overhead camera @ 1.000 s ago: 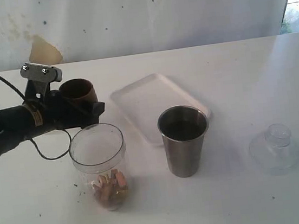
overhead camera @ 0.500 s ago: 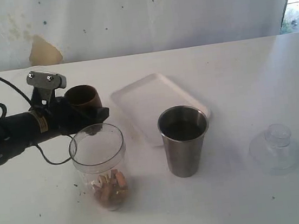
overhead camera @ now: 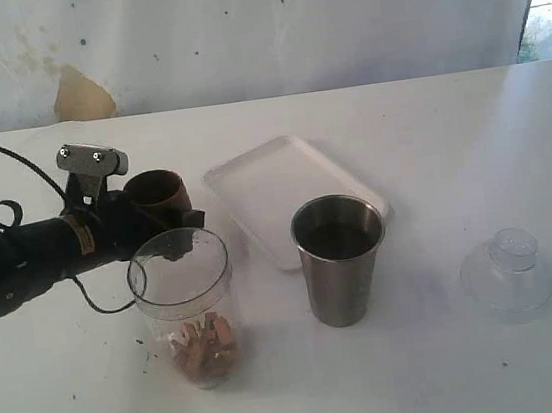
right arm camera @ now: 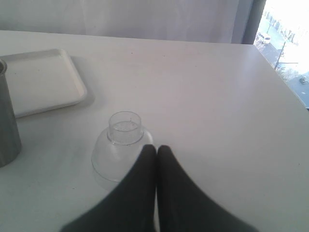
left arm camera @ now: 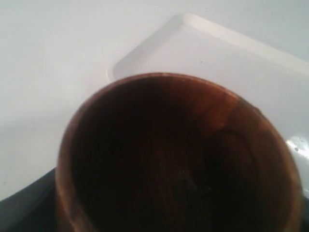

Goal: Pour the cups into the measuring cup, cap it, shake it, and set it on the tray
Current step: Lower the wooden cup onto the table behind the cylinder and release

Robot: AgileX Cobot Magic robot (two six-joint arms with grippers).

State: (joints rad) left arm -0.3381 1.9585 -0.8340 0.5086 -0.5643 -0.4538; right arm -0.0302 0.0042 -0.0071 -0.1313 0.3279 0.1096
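Looking at the exterior view, I see my left gripper (overhead camera: 169,218) clamped on the wooden cup (overhead camera: 156,189) left of centre. The cup's mouth is up and its axis nearly vertical, just behind the upright measuring cup (overhead camera: 184,298). The steel tumbler (overhead camera: 340,259) stands centrally before the tray (overhead camera: 263,183), on a white table (overhead camera: 430,147) under a stained wall (overhead camera: 234,30). The left wrist view looks into the cup's dark inside. Only the right wrist view shows my right gripper (right arm camera: 156,151), fingers pressed together and holding nothing, well short of and above a clear dome lid (right arm camera: 120,145).

The left hand (overhead camera: 169,207) and arm (overhead camera: 21,263) are black, with a silver two-screw bracket (overhead camera: 92,159), yellowish band (overhead camera: 80,234) and cables (overhead camera: 9,152).
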